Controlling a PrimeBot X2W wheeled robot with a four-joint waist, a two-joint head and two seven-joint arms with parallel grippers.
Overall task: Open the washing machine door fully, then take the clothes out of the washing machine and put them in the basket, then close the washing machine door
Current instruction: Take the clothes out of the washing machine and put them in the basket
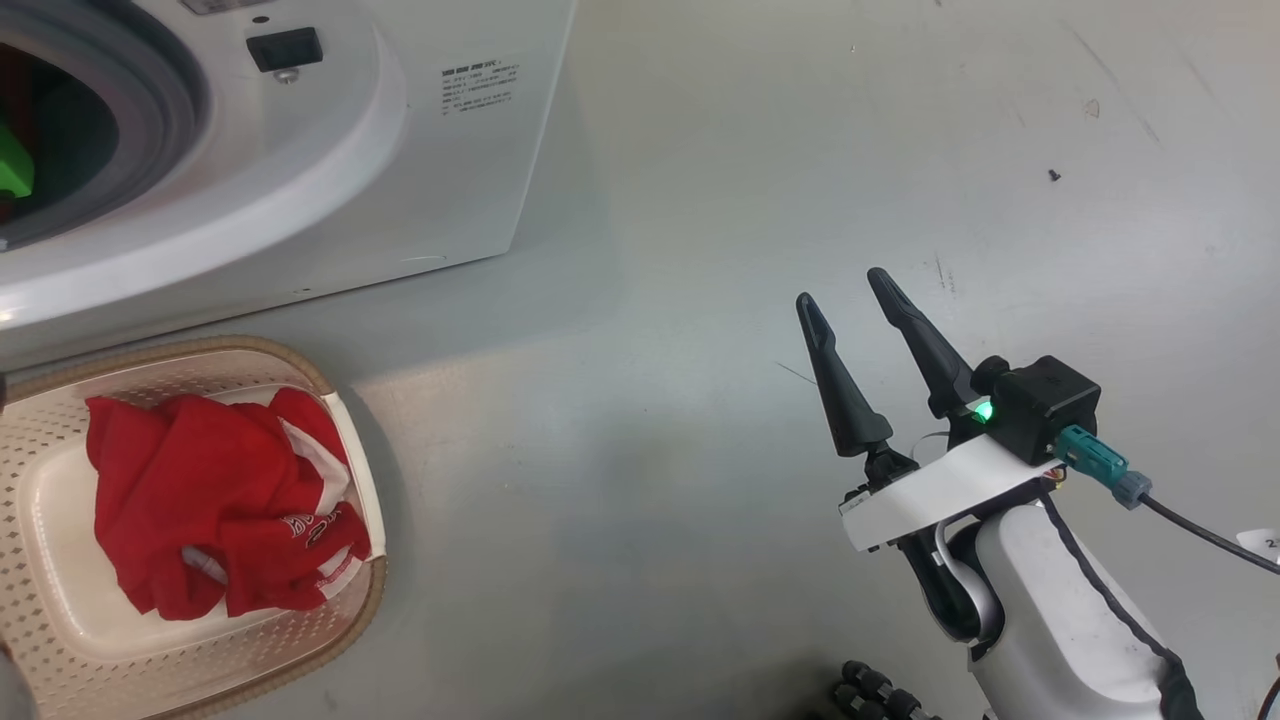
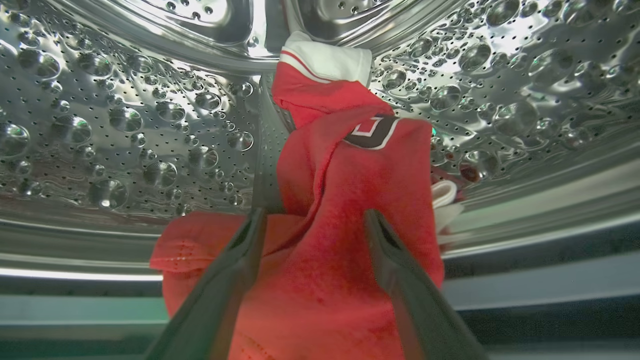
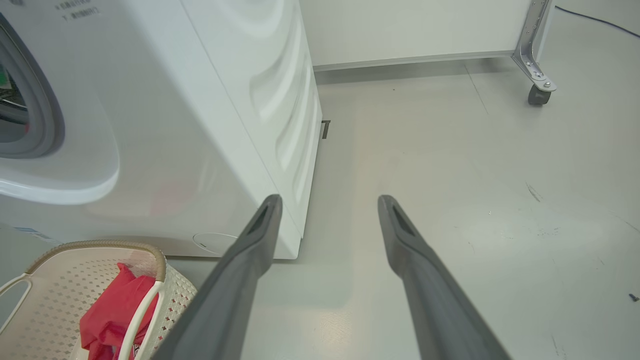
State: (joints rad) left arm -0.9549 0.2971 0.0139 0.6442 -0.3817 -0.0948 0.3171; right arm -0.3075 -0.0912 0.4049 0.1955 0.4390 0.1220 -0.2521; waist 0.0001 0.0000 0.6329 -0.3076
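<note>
At ten o'clock in the head view stood the washing machine (image 1: 400,150), its grey-ringed mouth uncovered, so the door was judged already swung open. That first step looked done.

Below it, at eight o'clock, sat the basket (image 1: 40,440) on the floor just in front of the machine. A bundle of red clothes (image 1: 210,490) with white trim lay inside it, so at least part of the unloading seemed complete.

The left wrist view showed that more was left. Inside the dimpled steel drum (image 2: 125,125), a second red garment (image 2: 350,165) with a dark emblem lay heaped from six o'clock up toward twelve. The left gripper (image 2: 315,212) had its jaws spread wide, one finger on each side of the fabric, and nothing was pinched. Whether the fingers touched the cloth could not be told.

At four o'clock in the head view, the right gripper (image 1: 842,288) hung over bare floor (image 1: 700,300), well apart from the basket. Its jaws were wide and empty.

By this reckoning the task was around halfway. The garment in the drum had to be gripped, lifted out and dropped in the basket, and then the door had to be closed.
</note>
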